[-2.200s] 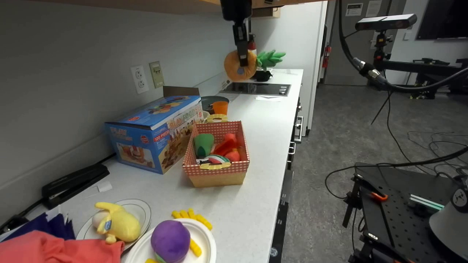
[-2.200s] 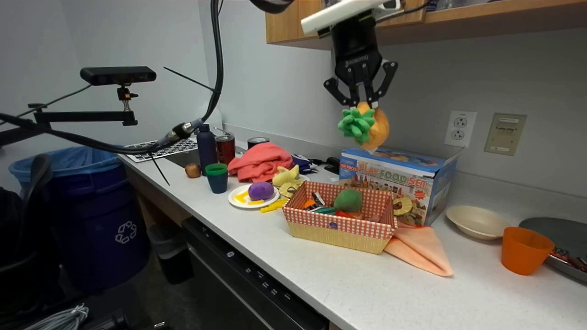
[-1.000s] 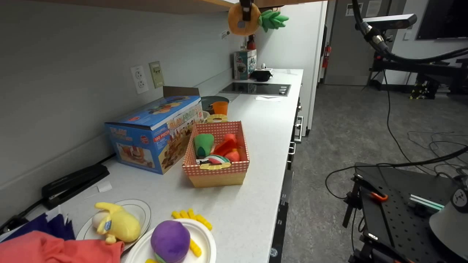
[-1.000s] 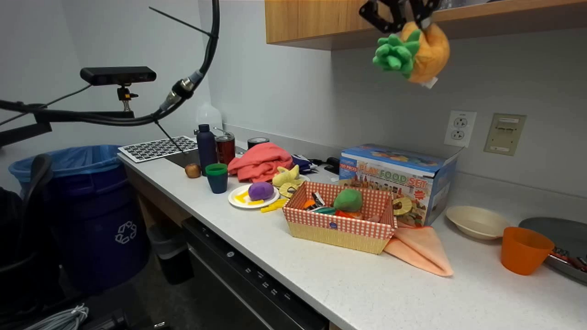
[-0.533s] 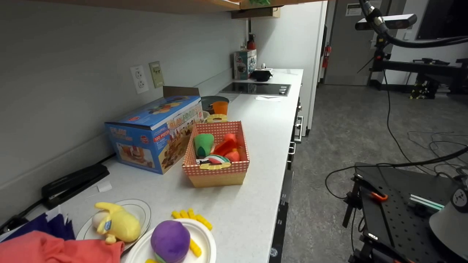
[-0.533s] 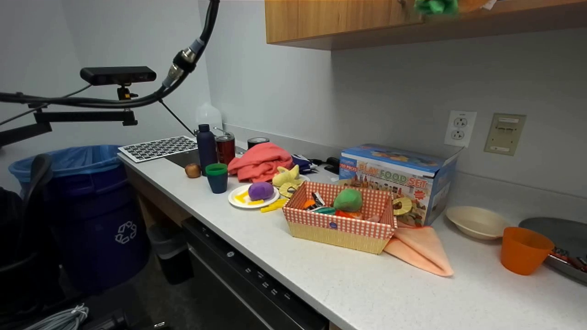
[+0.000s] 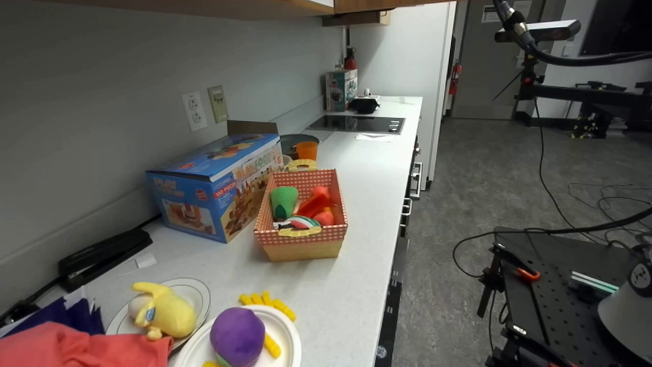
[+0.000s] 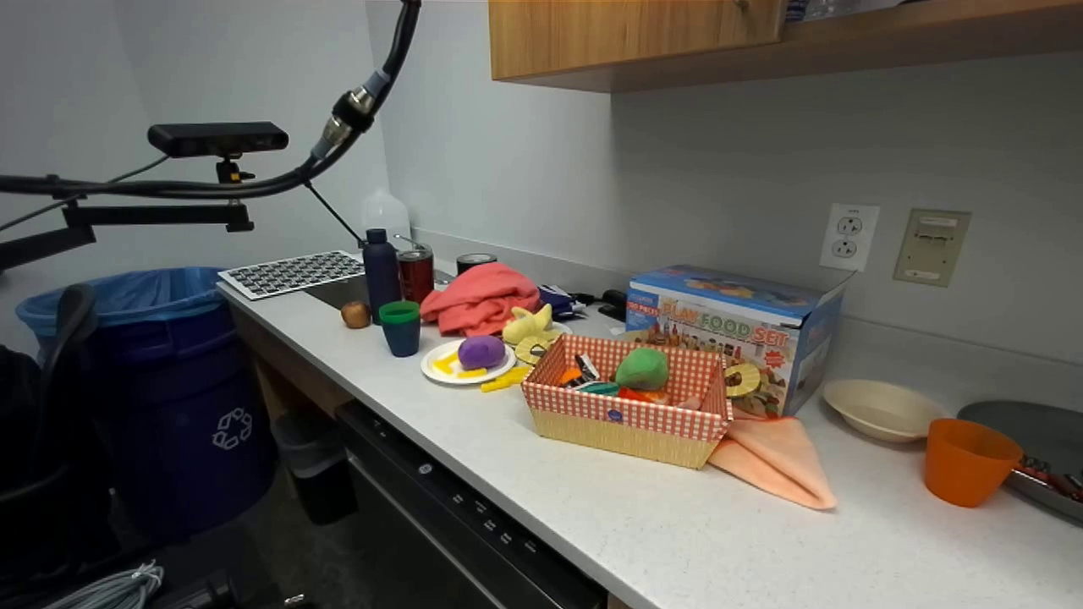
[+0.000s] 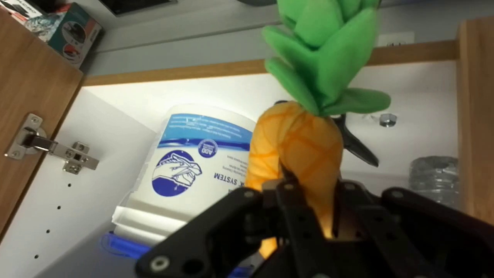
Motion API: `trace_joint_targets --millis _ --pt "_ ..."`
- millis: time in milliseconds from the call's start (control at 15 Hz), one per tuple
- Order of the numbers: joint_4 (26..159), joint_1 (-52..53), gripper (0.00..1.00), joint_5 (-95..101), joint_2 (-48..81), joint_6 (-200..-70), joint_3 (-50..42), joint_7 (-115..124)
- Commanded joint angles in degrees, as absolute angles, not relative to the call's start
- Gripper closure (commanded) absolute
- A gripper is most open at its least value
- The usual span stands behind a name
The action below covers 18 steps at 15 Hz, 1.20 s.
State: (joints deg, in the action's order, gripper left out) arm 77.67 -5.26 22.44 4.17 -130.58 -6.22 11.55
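Grasp done: pineapple plush (image 9: 308, 141) clamped in fingers (image 9: 299, 212) at open cabinet (image 9: 478, 116), tub (image 9: 185, 162) at wrist-view 9 o'clock; release apparently pending.

My gripper (image 9: 308, 183) looks like dull black metal with bright screw heads (image 9: 160, 263); the toy pineapple (image 9: 295, 150) is soft-looking, matt plush. At left, the cabinet door (image 9: 31, 88) shows smooth wood grain, its hinge (image 9: 48, 144) polished metal, and the white tub (image 9: 193, 166) looks like smooth plastic. I also see a rough, woven-looking basket (image 8: 622, 436), a play food box (image 8: 736, 330) in glossy printed cardboard, and, far off, a cooktop (image 7: 351, 123) of shiny black glass.
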Motion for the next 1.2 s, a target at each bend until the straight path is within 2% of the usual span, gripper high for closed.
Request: trace_joint_targets --millis 0,600,667,733,800,1133 --pt "70.49 -5.26 0.96 21.33 11.28 -136.67 -6.20 16.22" --pt "60.54 -6.96 0.96 16.54 21.21 -141.48 -6.21 18.41" --pt "59.82 -6.86 0.59 16.74 21.73 -141.03 -6.12 18.14" --pt "58.88 -6.80 0.58 17.23 22.35 -140.61 -6.32 18.24" --pt "58.11 -6.87 0.53 17.17 22.79 -140.08 -6.37 18.17" --pt "55.26 -7.01 0.12 17.40 24.35 -138.84 -6.54 17.85"
